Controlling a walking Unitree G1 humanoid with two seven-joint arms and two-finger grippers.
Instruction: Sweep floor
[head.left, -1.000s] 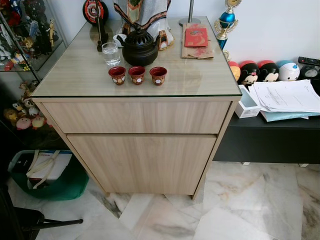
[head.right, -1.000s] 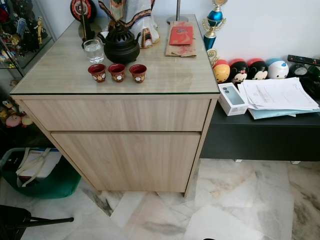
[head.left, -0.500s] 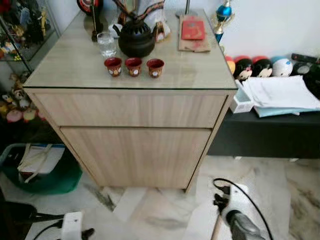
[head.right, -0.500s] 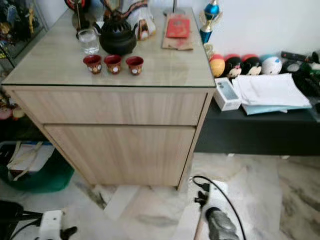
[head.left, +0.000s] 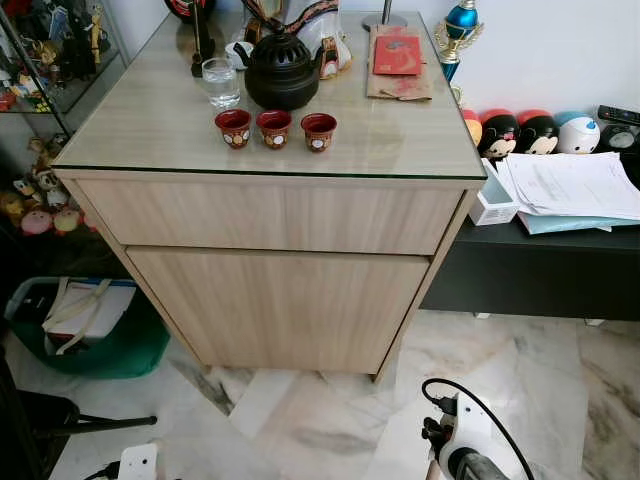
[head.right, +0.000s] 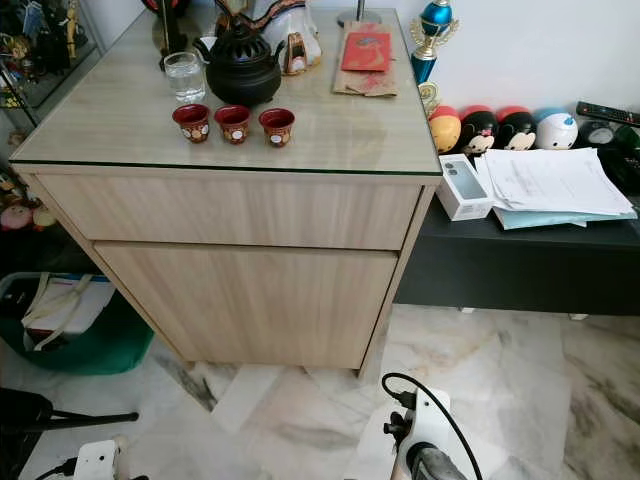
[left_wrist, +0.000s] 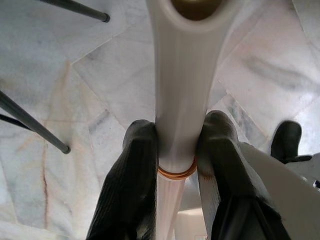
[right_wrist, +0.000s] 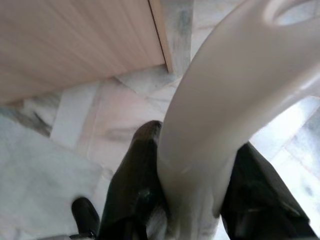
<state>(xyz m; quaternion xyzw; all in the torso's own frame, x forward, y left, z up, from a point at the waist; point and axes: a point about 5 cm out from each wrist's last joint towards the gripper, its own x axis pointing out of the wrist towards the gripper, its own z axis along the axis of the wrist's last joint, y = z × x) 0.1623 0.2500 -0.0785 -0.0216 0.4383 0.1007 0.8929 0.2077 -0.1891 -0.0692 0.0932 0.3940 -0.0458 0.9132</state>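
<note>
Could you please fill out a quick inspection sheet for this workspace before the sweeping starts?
Surface: marble floor, no dirt visible.
Job's things: white handle in the left gripper; white handle in the right gripper; heads hidden.
Clutter: green basket, black chair leg.
Grippers: both shut on handles.
Cables: black cable looping by right wrist.
Surroundings: wooden cabinet with teapot, three red cups; papers on the black bench.
</note>
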